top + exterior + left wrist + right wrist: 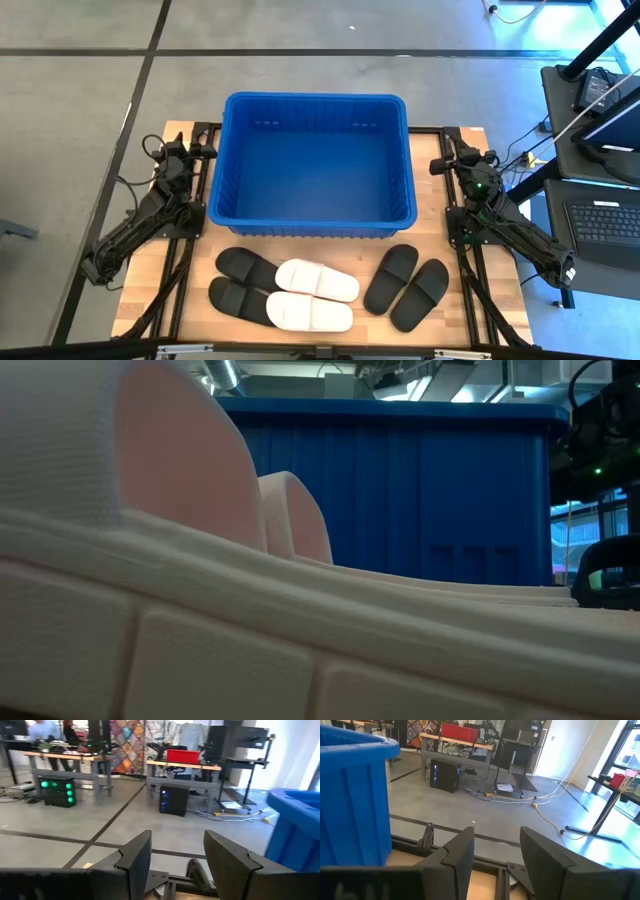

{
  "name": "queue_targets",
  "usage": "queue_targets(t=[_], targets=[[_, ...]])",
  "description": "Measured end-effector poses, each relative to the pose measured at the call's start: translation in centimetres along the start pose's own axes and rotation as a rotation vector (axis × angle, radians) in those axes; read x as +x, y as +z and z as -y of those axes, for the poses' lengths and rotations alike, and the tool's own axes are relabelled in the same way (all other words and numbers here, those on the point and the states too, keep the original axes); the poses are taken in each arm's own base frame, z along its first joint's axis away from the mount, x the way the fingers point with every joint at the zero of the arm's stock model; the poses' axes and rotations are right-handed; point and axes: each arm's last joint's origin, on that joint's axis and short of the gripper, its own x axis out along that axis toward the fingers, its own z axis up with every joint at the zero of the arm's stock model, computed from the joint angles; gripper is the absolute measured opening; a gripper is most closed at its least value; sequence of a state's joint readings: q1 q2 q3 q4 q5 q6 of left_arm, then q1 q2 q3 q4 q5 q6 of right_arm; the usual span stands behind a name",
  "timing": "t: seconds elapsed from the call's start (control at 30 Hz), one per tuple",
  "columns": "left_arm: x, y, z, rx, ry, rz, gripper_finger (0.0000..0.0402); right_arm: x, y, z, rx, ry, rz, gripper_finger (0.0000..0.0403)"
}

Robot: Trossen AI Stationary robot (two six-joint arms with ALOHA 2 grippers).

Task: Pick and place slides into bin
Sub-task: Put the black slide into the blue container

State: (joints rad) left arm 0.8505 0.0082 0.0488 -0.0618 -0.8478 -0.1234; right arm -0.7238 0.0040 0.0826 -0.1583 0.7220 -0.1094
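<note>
The blue bin (313, 165) stands at the table's far middle, with nothing in it. Near the table's front edge lie six slides: two black (247, 266) (237, 297) at the left, two white (317, 280) (310, 313) in the middle, two black (391, 277) (420, 294) at the right. A white slide (200, 610) fills the low view. My left gripper (177, 855) rests at the bin's left side (190, 150), open and empty. My right gripper (496, 851) rests at the bin's right side (450, 160), open and empty.
Desks with a laptop (605, 220) and cables stand off the table's right side. The room beyond holds tables, computers and a person (42, 730) far off. Bare wood (480, 320) shows at the table's front corners.
</note>
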Motion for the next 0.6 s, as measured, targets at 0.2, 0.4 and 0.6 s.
queue_targets(t=[0.2, 0.4, 0.6], targets=[[-0.01, -0.01, 0.20, 0.002, -0.070, -0.008, 0.0176, 0.00, 0.16, 0.02, 0.007, -0.002, 0.013, 0.0161], [-0.01, -0.02, 0.23, 0.002, -0.080, -0.009, 0.0176, 0.00, 0.16, 0.02, 0.005, -0.002, 0.014, 0.0161], [-0.01, -0.02, 0.23, 0.002, -0.080, -0.009, 0.0176, 0.00, 0.17, 0.03, -0.100, -0.004, 0.014, 0.0161]])
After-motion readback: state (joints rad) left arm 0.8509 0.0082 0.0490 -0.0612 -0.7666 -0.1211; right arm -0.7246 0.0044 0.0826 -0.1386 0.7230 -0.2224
